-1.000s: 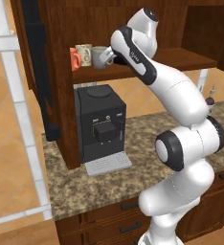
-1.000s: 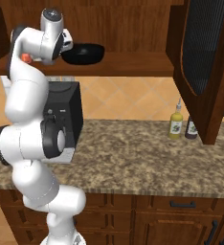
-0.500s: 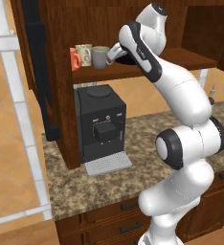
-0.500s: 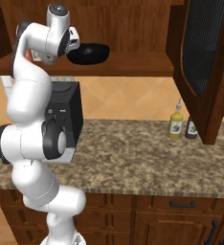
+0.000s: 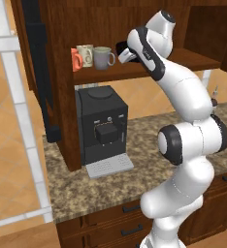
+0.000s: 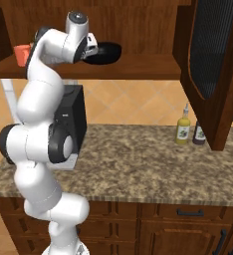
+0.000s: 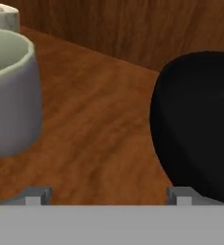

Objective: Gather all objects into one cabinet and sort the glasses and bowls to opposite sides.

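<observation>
Pincer [image 7: 106, 194], spread wide and empty, faces bare shelf; the glossy, stiff, slippery bowl [image 7: 200, 124] just right wants a rim grip.

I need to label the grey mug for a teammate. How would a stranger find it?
Find the dark wooden cabinet above the black coffee machine. On its shelf three cups stand in a row; the grey mug is the end one nearest the black bowl, beside the cream mug.
</observation>
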